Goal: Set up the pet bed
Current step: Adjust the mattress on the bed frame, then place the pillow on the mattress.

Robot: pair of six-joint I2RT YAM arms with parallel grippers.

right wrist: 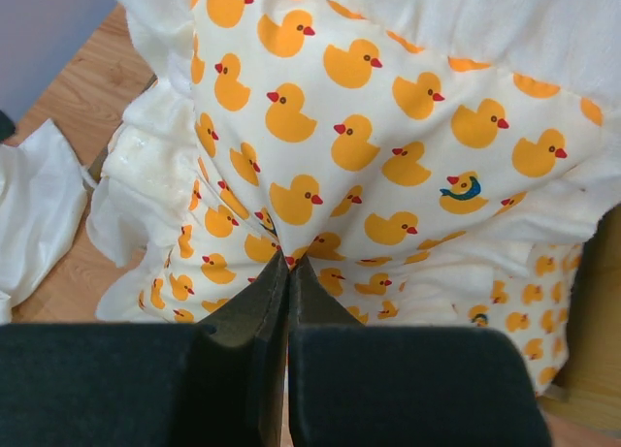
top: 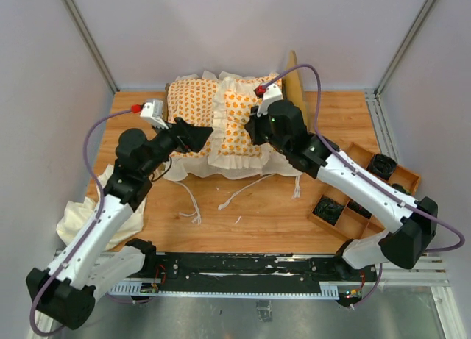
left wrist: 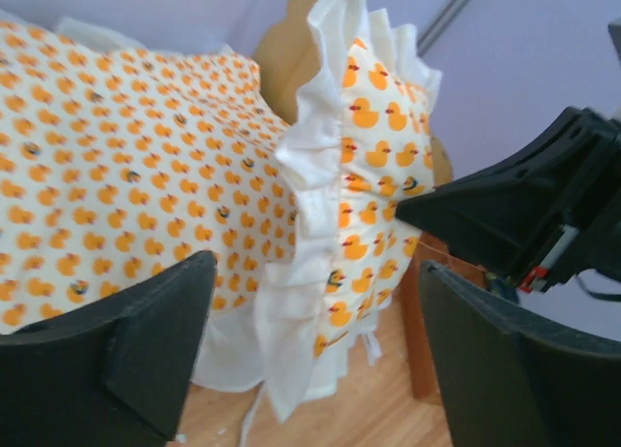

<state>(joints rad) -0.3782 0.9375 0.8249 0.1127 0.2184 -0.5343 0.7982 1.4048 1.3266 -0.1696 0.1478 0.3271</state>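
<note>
The pet bed stands at the back of the table, its light-wood headboard [top: 297,85] at the right. The large small-duck cushion [top: 190,107] lies on it; it also shows in the left wrist view [left wrist: 126,175]. A small square pillow [top: 237,124] with bigger ducks is held up over the cushion. My right gripper [top: 252,128] is shut, pinching the pillow's fabric [right wrist: 369,127] between its fingertips [right wrist: 288,263]. My left gripper [top: 200,137] is open and empty, its jaws either side of the pillow's ruffled edge [left wrist: 315,272] without touching it. The headboard [left wrist: 281,59] shows behind.
A plain cream cloth [top: 81,214] lies crumpled at the table's left front. A wooden compartment tray [top: 364,199] with small black parts sits at the right. The cushion's tie strings [top: 239,195] trail over the wood in front of the bed.
</note>
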